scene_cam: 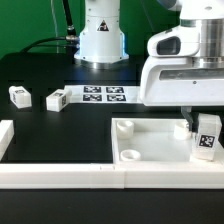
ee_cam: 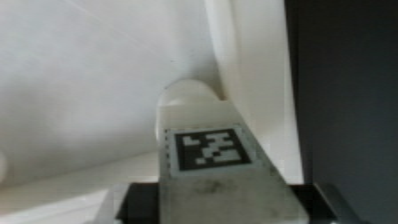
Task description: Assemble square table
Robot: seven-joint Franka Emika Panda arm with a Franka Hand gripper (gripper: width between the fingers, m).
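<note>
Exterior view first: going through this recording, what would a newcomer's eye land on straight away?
The large white gripper at the exterior view's right stands out, closing on an upright tagged leg block at the right end of the square table top. At the left, a loose leg block and a second loose block lie on the black table beside the marker board.

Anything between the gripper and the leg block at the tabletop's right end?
Nothing visible. The gripper is around the leg block; the wrist view shows it between the fingers, nothing else in the gap. The other two leg blocks lie far off toward the exterior view's left.
</note>
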